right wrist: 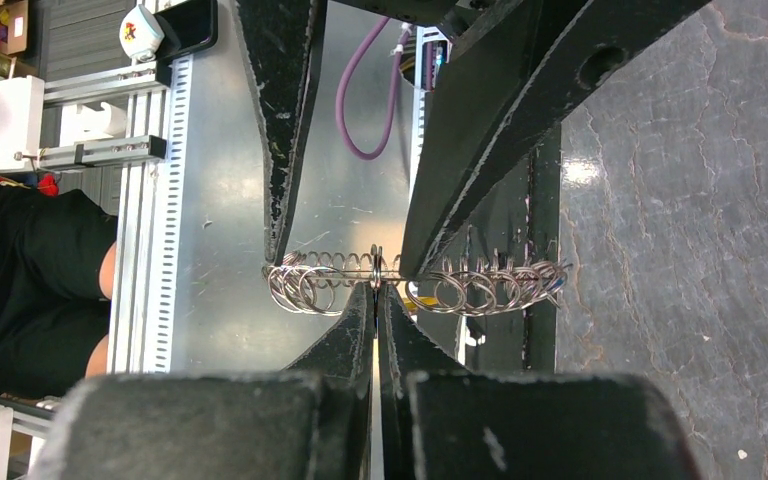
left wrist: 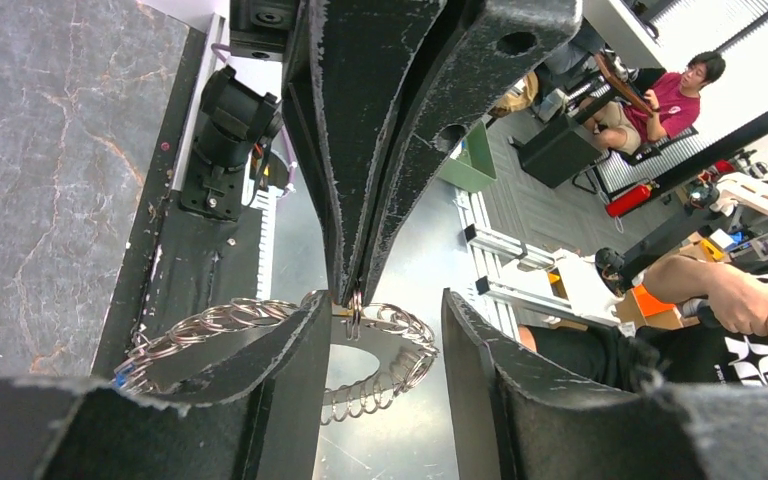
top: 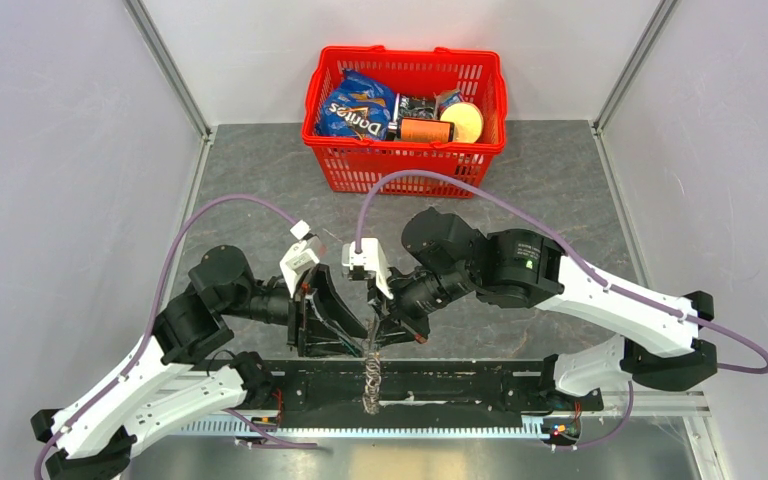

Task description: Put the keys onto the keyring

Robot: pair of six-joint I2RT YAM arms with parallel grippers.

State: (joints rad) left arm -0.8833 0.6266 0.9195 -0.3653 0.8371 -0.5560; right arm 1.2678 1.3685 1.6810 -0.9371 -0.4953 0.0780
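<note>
My right hand (right wrist: 375,292) is clenched on the keyring (right wrist: 480,286), its two fingertips pinched flat on a single wire loop near the middle of the bunch. The keyring hangs in the air between the two hands at the near edge of the worktop (top: 260,180). In the top view it dangles below them as a limp strand, down over the black base rail (top: 460,385). My left hand (right wrist: 342,262) is released. Its fingers stand apart, one tip on each side of the right hand's pinch, both right at the loops but grasping nothing.

I cannot pick out the two small keys for sure. A blue fleck (right wrist: 557,284) at one end of the bunch may be the blue head.

I judge the keyring light but awkward. It is hard, thin wire, smooth and slippery, and the whole bunch is floppy, so it sags and swings wherever it isn't held. A grip on one loop lets the rest pivot. I'd take hold flat across a loop close beside the right hand's pinch, so the stretch between the hands is short and steady. The keys are tiny, and I judge their plastic heads the only part broad enough to grip.
</note>
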